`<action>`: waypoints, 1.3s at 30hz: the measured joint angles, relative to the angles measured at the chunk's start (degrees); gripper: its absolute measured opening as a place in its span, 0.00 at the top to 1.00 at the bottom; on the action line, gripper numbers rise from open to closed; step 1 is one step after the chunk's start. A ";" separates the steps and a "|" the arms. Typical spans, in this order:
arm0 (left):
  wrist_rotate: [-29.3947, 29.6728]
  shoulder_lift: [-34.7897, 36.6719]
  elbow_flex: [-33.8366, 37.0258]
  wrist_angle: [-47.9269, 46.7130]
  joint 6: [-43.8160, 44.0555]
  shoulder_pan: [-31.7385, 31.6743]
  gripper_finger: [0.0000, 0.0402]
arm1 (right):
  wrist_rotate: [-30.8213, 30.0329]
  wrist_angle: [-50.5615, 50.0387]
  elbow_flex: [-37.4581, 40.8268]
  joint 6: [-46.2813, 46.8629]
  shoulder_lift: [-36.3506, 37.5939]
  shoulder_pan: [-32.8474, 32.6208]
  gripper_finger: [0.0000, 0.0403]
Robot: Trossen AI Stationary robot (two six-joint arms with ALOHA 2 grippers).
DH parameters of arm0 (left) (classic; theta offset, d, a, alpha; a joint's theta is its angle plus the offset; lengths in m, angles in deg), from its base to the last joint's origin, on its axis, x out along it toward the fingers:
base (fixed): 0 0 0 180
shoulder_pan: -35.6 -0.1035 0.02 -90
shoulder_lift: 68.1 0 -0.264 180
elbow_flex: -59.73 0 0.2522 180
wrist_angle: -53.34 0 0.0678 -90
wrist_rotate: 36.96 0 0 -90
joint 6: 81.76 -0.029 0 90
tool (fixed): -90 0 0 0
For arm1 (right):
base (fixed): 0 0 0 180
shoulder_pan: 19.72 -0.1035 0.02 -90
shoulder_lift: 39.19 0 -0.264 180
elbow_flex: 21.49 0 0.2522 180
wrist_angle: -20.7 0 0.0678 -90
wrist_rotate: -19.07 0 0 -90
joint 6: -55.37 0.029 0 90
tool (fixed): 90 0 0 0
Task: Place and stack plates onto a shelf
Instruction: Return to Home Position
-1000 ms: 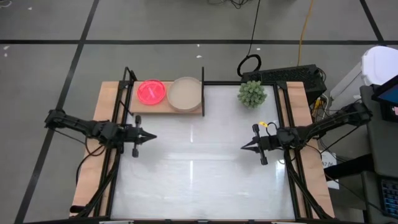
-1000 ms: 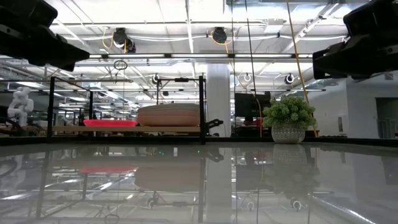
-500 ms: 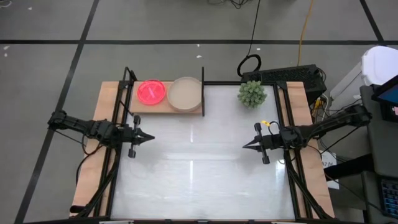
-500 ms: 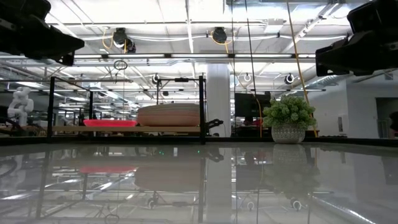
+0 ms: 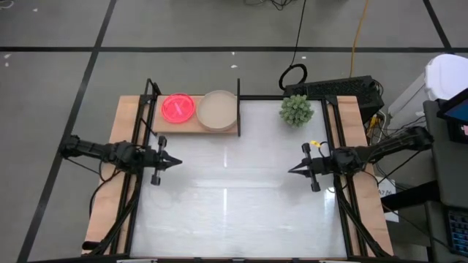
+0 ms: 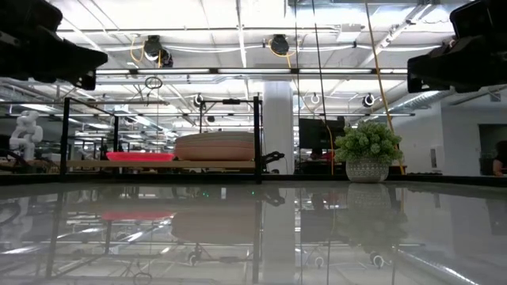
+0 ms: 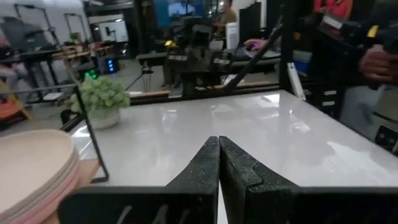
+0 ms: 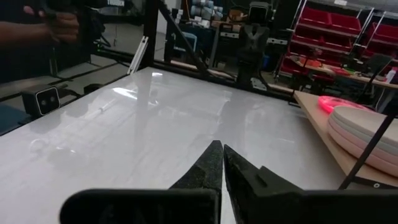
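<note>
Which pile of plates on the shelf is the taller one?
The beige pile. It stands much higher on the shelf than the pink pile beside it, which lies low and flat.

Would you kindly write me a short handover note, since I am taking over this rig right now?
Left gripper: shut, empty, above the table, left side.
Right gripper: shut, empty, above its right side.
Shelf at the far left: neon pink plate beside a stack of larger plates, beige on top.
Done: no plate shows off the shelf.
Left: probably just parking both arms.
</note>
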 joint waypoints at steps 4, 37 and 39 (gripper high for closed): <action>-2.26 1.37 0.08 -0.06 -1.33 -1.31 0.99 | -0.04 -1.91 0.00 0.25 1.62 0.00 1.00; -10.14 1.62 1.18 1.83 -0.20 -3.88 0.99 | -0.29 -13.11 0.02 -0.54 16.41 0.02 1.00; -10.14 1.62 1.18 1.85 -0.22 -3.88 0.99 | -0.29 -14.13 0.02 -0.85 18.56 0.02 1.00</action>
